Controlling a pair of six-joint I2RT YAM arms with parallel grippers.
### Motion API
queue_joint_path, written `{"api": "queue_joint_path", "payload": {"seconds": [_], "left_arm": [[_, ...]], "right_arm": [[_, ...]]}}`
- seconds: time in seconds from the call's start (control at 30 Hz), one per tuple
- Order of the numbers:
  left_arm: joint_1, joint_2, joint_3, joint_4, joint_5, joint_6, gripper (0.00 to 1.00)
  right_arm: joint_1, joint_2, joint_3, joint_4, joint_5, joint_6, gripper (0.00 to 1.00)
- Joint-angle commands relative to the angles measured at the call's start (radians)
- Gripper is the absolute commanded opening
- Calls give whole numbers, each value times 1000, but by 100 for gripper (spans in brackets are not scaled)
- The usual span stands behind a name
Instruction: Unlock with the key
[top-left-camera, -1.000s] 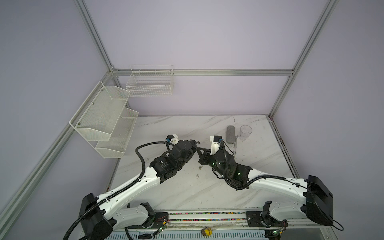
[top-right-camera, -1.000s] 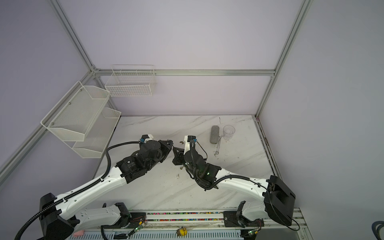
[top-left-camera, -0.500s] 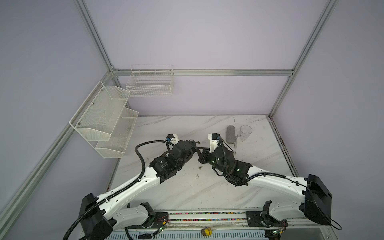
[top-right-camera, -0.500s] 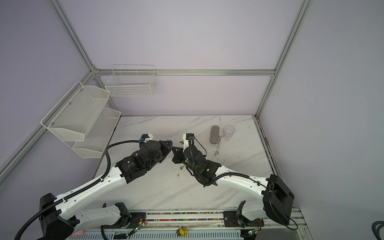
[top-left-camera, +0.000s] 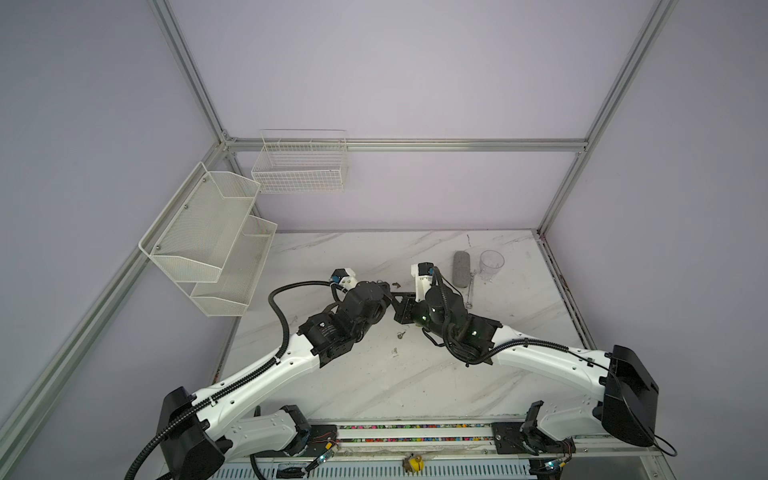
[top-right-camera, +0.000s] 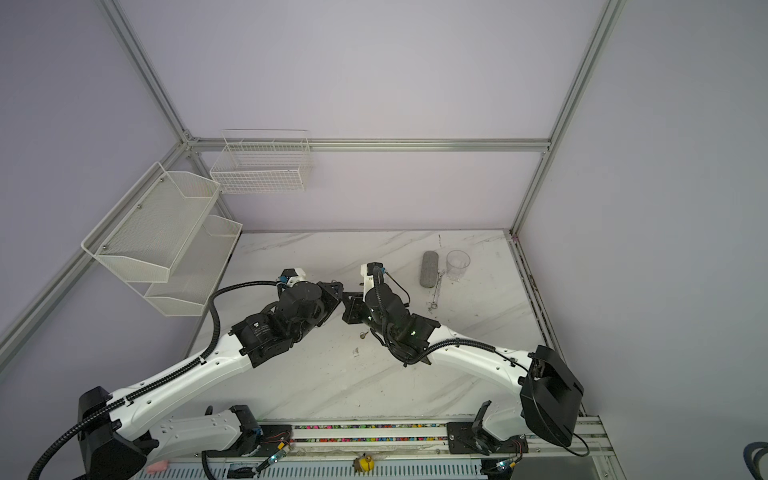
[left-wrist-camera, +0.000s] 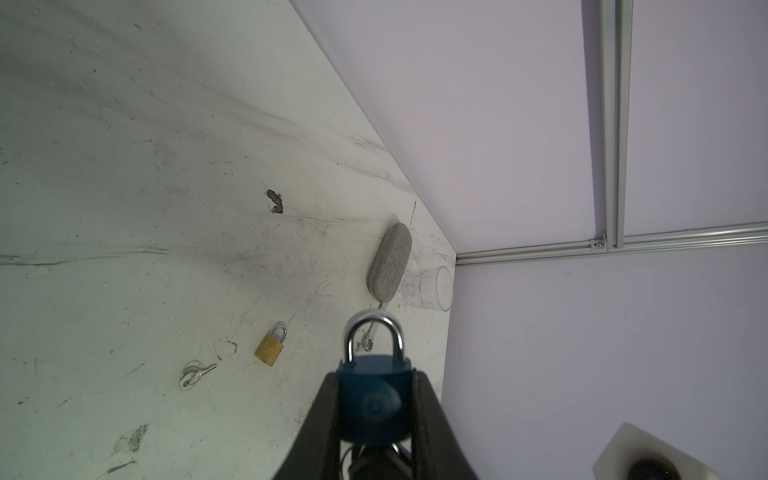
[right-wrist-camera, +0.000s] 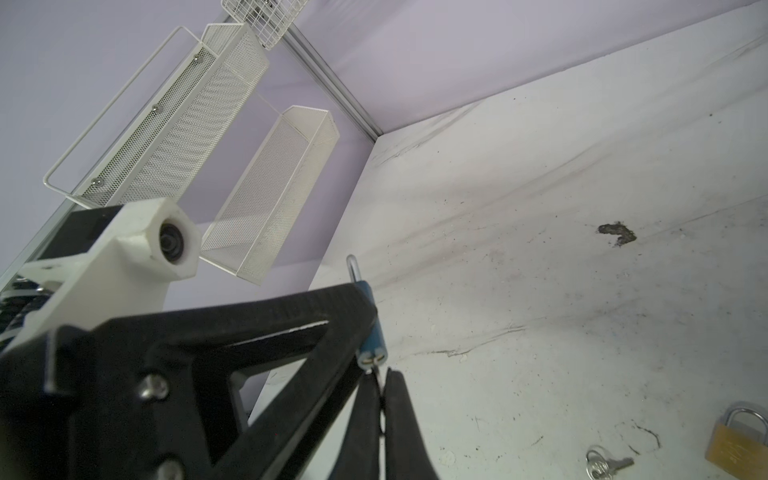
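A blue padlock (left-wrist-camera: 374, 409) with a closed silver shackle sits upright between the black fingers of my left gripper (left-wrist-camera: 375, 386), which is shut on its body. My right gripper (right-wrist-camera: 380, 376) is shut on a thin silver key (right-wrist-camera: 377, 370). The key's blade points into the underside of the padlock (right-wrist-camera: 372, 347). How deep it sits I cannot tell. In both top views the left gripper (top-left-camera: 388, 297) (top-right-camera: 336, 296) and the right gripper (top-left-camera: 401, 302) (top-right-camera: 348, 304) meet tip to tip above the table's middle, and they hide the lock and the key.
A small brass padlock (left-wrist-camera: 271, 347) (right-wrist-camera: 739, 440) and a spare key on a ring (left-wrist-camera: 195, 374) (top-left-camera: 401, 333) lie on the marble table below the grippers. A grey case (top-left-camera: 461, 268), a clear cup (top-left-camera: 491, 264) and a wrench (top-left-camera: 470, 291) lie at the back right. White mesh shelves (top-left-camera: 216, 237) hang on the left wall.
My right wrist has shifted slightly back and toward the left gripper. The left arm has held still, and both grips are unchanged.
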Motion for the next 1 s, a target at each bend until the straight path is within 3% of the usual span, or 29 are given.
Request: {"api": "queue_joint_path", "payload": {"seconds": [0.0,0.1,0.17,0.37,0.97], "left_arm": [[-38,-19,-14,65,94,-8,0],[-37,-41,-13,44,32,11,0],[-36,-55,-2,14,-18,31,0],[-27,-96,7,-36,-113,62,0],[-26,-97,-2,-14,-88,58,0]], "right_arm": [[-1,21,39,17,-41,-25,0],[-2,-23,1,22,-28,-36,1],[-2,-57,-24,27,-31,-50,12],[-3,-122,-87,30,-58,-59,24],[-24,-78,-13,61,-116,-50,22]]}}
